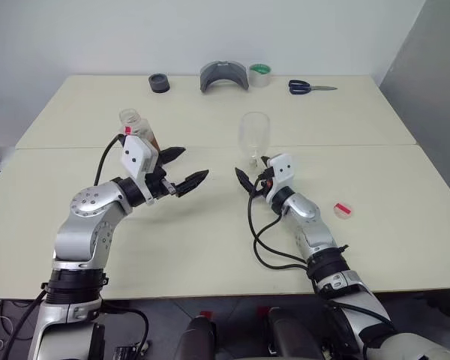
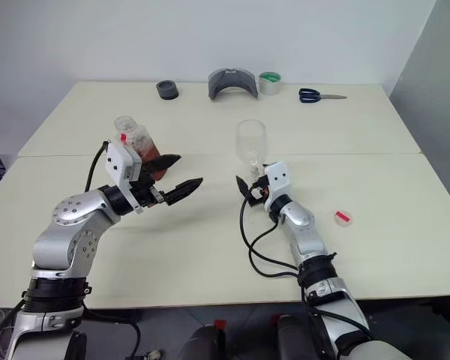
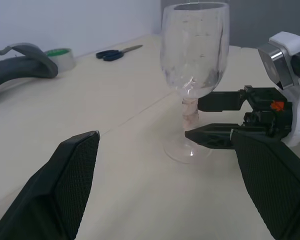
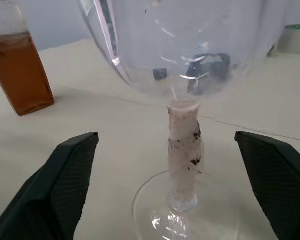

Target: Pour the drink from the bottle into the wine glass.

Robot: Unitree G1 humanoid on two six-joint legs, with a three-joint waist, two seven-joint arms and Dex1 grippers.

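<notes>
1. Your wine glass (image 1: 254,136) stands upright near the middle of the table (image 1: 210,240), its bowl empty and clear (the stem looks wrapped in something whitish and smudged in the right wrist view).
2. Your right gripper (image 1: 250,177) sits at the foot of the glass with its two black fingers spread wide; in the right wrist view the stem stands between them, touching neither.
3. Your left gripper (image 1: 186,169) hovers above the table to the left of the glass, pointing toward it, fingers apart and holding nothing.
4. The bottle (image 2: 137,143) stands on the table just behind your left gripper's wrist, partly hidden by the white camera housing (image 1: 138,157). Its neck is open, with no cap on it.
5. The drink (image 4: 19,70) fills the bottle's lower body, reddish-brown and see-through, its surface below the shoulder.
6. A small red-and-white cap (image 1: 343,209) lies on the table to the right of your right arm, well apart from the bottle.
7. Along the far edge of the table you have a black round object (image 1: 159,82), a grey curved piece (image 1: 223,76), a roll of tape (image 1: 259,74) with a green core, and blue-handled scissors (image 1: 307,88).
</notes>
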